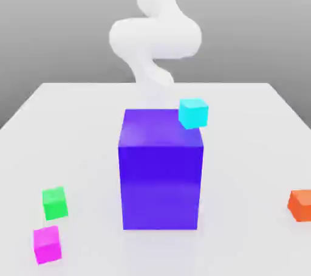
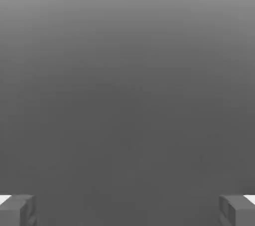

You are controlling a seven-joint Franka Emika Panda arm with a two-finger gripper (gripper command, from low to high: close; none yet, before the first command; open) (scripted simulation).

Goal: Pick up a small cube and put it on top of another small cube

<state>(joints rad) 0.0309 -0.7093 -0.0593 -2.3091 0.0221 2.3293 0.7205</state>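
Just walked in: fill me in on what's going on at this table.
A white robot arm stands behind a large blue block on a white table. Its hand is open with nothing between the fingers. Four small cubes sit around: a cyan cube by the block's top corner, a green cube and a magenta cube at the exterior view's left, an orange cube at its right. No small cube sits on another.

White table (image 1: 73, 123) carries a big blue block (image 1: 161, 177); green cube (image 1: 54, 203), magenta cube (image 1: 47, 244), orange cube (image 1: 300, 205).
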